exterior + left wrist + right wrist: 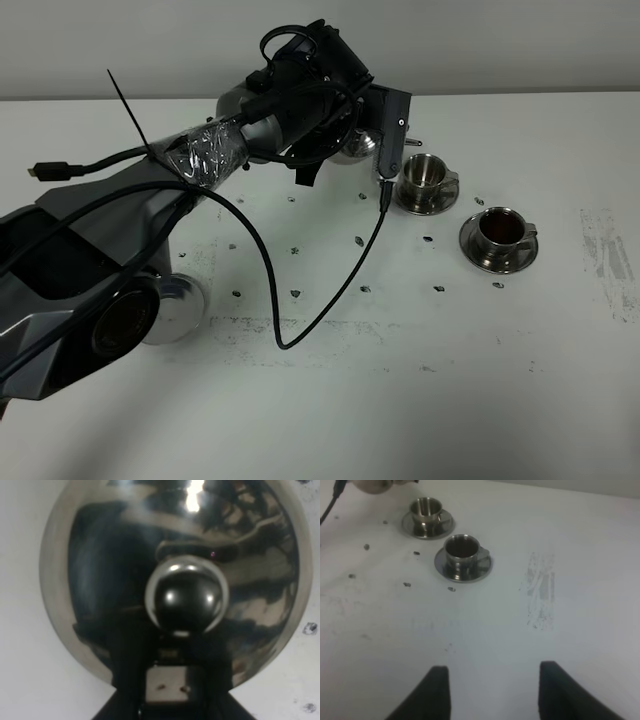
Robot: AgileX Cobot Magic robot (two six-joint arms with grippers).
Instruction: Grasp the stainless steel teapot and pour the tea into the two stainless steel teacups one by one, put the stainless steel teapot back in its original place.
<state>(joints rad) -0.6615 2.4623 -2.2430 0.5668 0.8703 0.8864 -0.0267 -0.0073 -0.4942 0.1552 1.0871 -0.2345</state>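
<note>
The left gripper [167, 680] is closed tight, its dark fingers [127, 680] clamped on a flat steel piece at the edge of the stainless steel teapot [100, 580], which looks like the handle. In the left wrist view the pot fills the frame from above. Its lid is a broad mirror-bright dome carrying warped reflections, with a round polished knob [187, 597] at the centre.

In the high view the pot is over the far middle of the table [300, 420], almost wholly hidden under the left arm [290, 105], with only a curve of shiny belly showing. It hangs above the table. Crinkled clear plastic film [205, 155] wraps the arm, and a black cable [262, 255] loops down from it onto the tabletop.

Just beside the pot stands the first teacup [428, 172], a small steel cup on a round steel saucer [425, 205], its inside showing bare metal. A little further off is the second teacup [500, 230] on its own saucer, holding dark brown tea [498, 228].

The tabletop is matte white, dotted with small dark specks [297, 292] and marked by a grey scuffed patch [605, 250] well apart from the cups.

The right gripper [494, 666] hovers over bare table with its two black fingers [437, 690] spread wide, holding and touching nothing.
</note>
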